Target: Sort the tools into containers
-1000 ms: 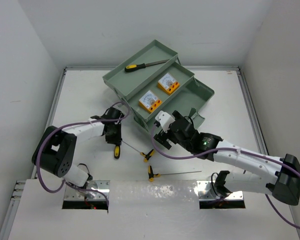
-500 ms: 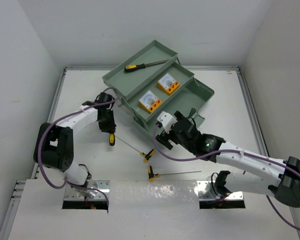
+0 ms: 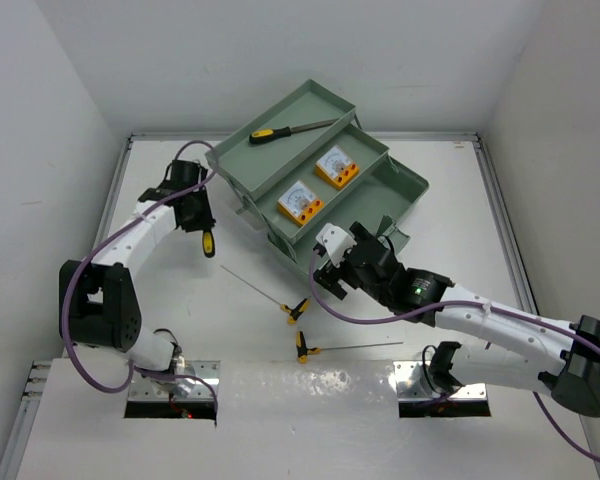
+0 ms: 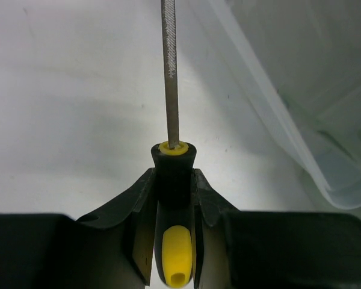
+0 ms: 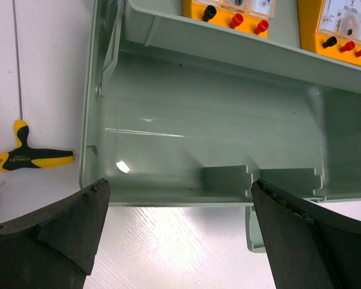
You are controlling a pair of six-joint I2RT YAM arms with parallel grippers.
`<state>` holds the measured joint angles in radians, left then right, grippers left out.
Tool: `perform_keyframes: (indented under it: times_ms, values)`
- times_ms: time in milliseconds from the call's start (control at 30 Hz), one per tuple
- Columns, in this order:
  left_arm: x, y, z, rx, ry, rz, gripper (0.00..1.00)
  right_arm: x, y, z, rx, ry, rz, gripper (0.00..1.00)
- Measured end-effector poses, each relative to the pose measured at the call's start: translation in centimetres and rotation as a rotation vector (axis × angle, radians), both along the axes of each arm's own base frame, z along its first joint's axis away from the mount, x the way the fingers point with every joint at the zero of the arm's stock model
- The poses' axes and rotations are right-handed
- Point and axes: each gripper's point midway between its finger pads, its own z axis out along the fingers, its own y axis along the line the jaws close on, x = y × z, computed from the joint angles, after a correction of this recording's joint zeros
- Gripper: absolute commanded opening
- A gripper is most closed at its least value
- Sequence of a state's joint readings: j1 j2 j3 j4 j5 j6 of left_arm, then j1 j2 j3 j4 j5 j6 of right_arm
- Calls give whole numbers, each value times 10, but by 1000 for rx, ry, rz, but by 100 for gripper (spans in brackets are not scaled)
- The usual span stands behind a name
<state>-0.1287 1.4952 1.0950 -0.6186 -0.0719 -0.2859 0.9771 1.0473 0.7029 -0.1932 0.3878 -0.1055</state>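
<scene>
**Top external:** You are mid-carry. The left gripper (image 3: 194, 212) is at about ten o'clock on the table (image 3: 160, 320), clamped on a yellow-black file (image 3: 208, 241). The top tray (image 3: 302, 104) lies toward its two o'clock and already holds a similar tool (image 3: 275, 131), so that looks like the destination. The next move calls for a swing over the rim, then a release with the shaft lying along the tray. Two orange meters (image 3: 300, 201) are already in the tray below. Two T-handle keys (image 3: 296, 311) remain on the table at six o'clock.

**Left wrist:** Only here do you see the grip itself. Both jaws are pressed against the black handle (image 4: 174, 174), and the ridged shaft (image 4: 169, 72) points to twelve. The translucent lid (image 4: 271, 114) runs along at two o'clock.

**Right wrist:** The right gripper (image 5: 178, 186) has its fingers (image 5: 60, 229) spread wide and holds nothing. It hovers over the bottom tray (image 5: 198, 126), which shows no tools in this view. One key (image 5: 30, 158) lies at nine o'clock, a likely next pick.
</scene>
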Motion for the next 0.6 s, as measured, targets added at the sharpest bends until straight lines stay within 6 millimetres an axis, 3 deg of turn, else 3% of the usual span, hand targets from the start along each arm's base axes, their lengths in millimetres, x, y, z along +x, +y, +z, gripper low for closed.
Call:
perform_keyframes:
  times_ms: [433,533,600]
  values:
    - [49,54,40,144,-208,74,0,-1,1,-1,2,2,10,99]
    - [68,56,69,149,-307,27,0,-2,1,-2,2,4,13,99]
    - [83,49,103,131,-413,-47,0,-3,0,-4,-1,7,14,99]
